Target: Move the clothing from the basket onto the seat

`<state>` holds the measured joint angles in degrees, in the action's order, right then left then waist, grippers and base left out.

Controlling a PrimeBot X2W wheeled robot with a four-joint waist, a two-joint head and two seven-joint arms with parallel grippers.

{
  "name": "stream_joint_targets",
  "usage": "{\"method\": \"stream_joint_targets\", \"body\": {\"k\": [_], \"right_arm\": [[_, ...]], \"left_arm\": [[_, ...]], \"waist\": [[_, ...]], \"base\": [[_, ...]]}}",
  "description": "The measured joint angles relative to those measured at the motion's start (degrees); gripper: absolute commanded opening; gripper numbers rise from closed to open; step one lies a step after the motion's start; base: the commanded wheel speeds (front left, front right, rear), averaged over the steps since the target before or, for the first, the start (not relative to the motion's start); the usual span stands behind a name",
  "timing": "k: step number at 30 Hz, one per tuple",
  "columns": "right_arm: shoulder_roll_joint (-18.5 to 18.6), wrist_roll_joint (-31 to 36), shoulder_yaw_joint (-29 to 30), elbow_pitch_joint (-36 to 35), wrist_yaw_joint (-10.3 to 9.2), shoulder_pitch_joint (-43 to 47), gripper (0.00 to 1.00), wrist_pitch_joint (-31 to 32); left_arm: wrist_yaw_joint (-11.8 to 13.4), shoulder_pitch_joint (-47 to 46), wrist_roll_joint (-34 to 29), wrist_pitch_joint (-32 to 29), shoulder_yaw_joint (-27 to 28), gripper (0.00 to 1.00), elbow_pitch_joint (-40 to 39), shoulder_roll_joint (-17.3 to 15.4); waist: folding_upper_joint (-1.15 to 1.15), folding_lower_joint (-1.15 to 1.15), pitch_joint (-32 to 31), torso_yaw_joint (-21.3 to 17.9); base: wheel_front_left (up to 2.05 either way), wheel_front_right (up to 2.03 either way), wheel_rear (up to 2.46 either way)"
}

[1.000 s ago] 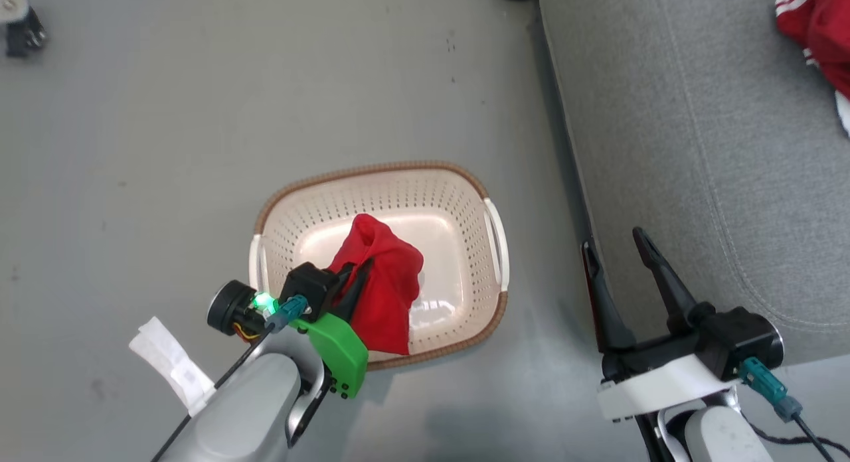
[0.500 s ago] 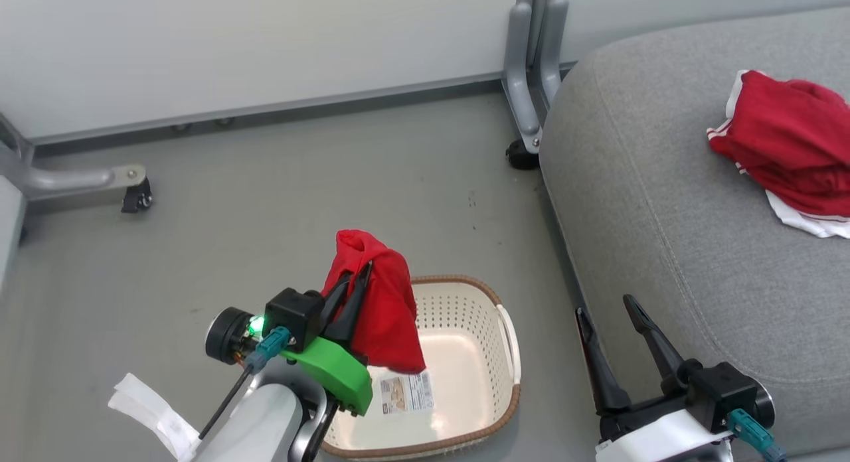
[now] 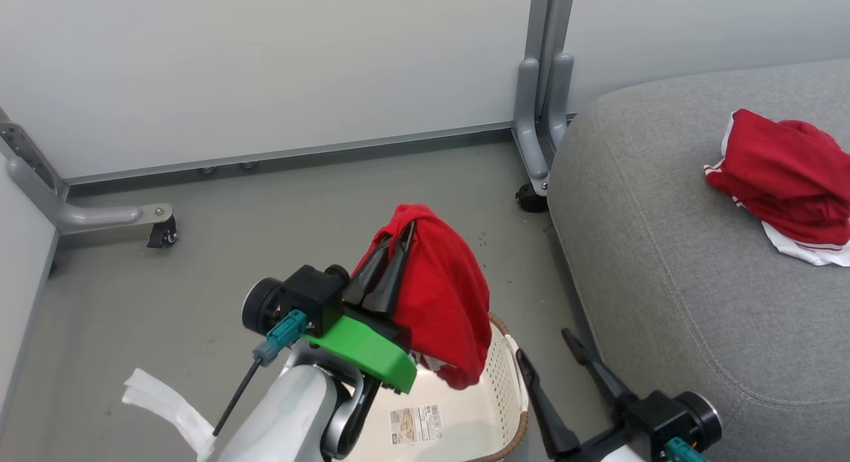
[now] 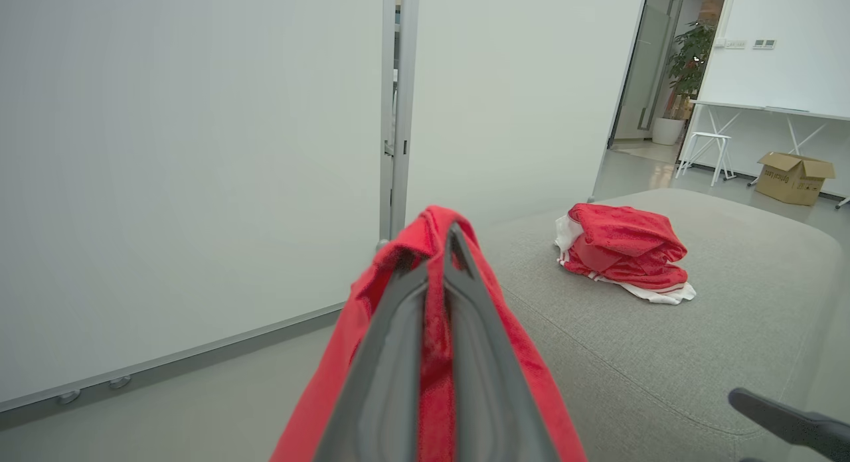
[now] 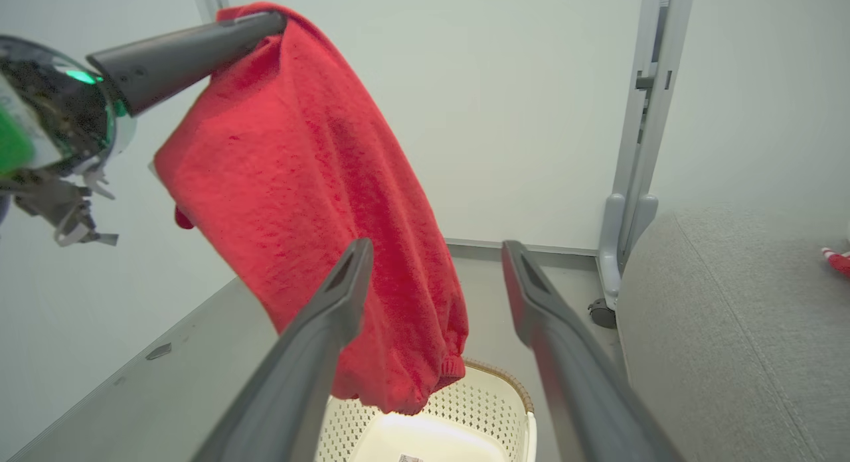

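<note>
This looks like an office or a test room. Plain white screens on grey legs with little wheels stand beside the grey sofa. Far behind the sofa are a white table, a cardboard box and a potted plant.

Two red clothes are counted, one basket, one grey seat, one cardboard box and one potted plant.

pale partition panels stand on grey metal legs with black castors over a smooth grey floor. far right: a potted plant, a white table (stool beside it) and a cardboard box.
</note>
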<state>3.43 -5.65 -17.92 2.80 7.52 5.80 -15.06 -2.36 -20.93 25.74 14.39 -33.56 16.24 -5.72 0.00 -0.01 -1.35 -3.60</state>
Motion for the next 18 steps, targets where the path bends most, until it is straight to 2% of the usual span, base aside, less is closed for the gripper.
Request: {"method": "stream_joint_targets", "body": {"k": [6, 8, 18], "right_arm": [[2.8, 3.4, -6.5, 2.3, 0.01, -1.4, 1.00, 0.0], [2.7, 4.1, -7.5, 2.9, 0.01, -2.4, 1.00, 0.0], [0.5, 5.9, -5.0, 4.8, 0.00, -4.2, 1.00, 0.0]], "left_arm": [[0.4, -1.4, 1.5, -2.0, -1.8, 0.00, -4.0, 1.5], [0.5, -1.8, 2.0, -2.7, -2.7, 0.00, -5.0, 1.8], [1.9, -3.4, 2.0, -5.2, -7.5, 0.00, -9.4, 2.6]], "waist": [[0.00, 0.00, 0.5, 0.1], [0.00, 0.00, 0.6, 0.0], [0.00, 0.00, 1.2, 0.1]], "base": [[0.00, 0.00, 0.00], [0.00, 0.00, 0.00], [0.00, 0.00, 0.00]]}}
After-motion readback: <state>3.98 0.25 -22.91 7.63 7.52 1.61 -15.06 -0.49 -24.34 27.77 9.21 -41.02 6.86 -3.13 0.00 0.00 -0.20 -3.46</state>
